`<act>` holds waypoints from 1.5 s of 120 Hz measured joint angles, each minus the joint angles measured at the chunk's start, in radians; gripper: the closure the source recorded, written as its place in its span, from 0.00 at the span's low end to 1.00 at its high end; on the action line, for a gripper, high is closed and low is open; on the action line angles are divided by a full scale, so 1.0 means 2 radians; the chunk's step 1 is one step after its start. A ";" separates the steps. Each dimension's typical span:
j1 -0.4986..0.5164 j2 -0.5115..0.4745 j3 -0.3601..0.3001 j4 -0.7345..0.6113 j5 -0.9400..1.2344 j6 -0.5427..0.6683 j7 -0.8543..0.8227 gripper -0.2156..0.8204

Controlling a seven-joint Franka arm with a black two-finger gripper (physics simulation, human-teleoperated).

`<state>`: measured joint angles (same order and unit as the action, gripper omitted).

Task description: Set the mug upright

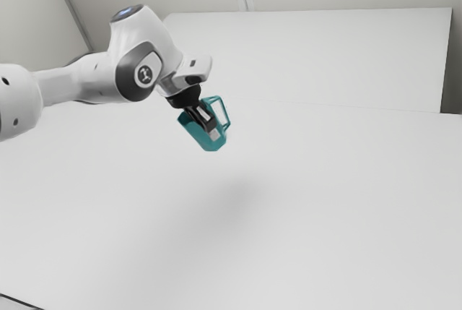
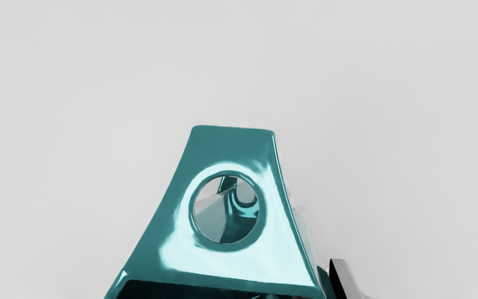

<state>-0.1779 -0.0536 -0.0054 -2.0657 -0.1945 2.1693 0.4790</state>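
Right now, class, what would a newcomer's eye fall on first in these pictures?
First, the teal mug, tilted in the black tool above the pale table, its soft shadow below. Next, the white arm reaching in from the exterior view's left; then, in the wrist view, the round opening in the mug's shiny surface.

Clock centre: gripper (image 1: 208, 123), in the exterior view
Arm (image 1: 94, 77): blocks 9 to 11 o'clock
Mug (image 1: 209, 144): held in the gripper, its handle (image 1: 225, 111) jutting toward 2 o'clock
Passing room: open air at 3 o'clock, and at 6 between mug and white surface (image 1: 325, 201)
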 joint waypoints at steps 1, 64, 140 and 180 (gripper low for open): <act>0.000 -0.002 0.002 -0.004 0.004 -0.001 -0.002 0.96; -0.012 -0.027 0.069 -0.121 0.133 0.038 -0.085 0.96; -0.004 0.026 0.065 -0.130 0.126 0.096 -0.122 0.96; -0.012 0.044 0.073 -0.133 0.125 0.110 -0.131 0.96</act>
<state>-0.2021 0.0339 0.1408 -2.3320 0.0563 2.3893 0.2160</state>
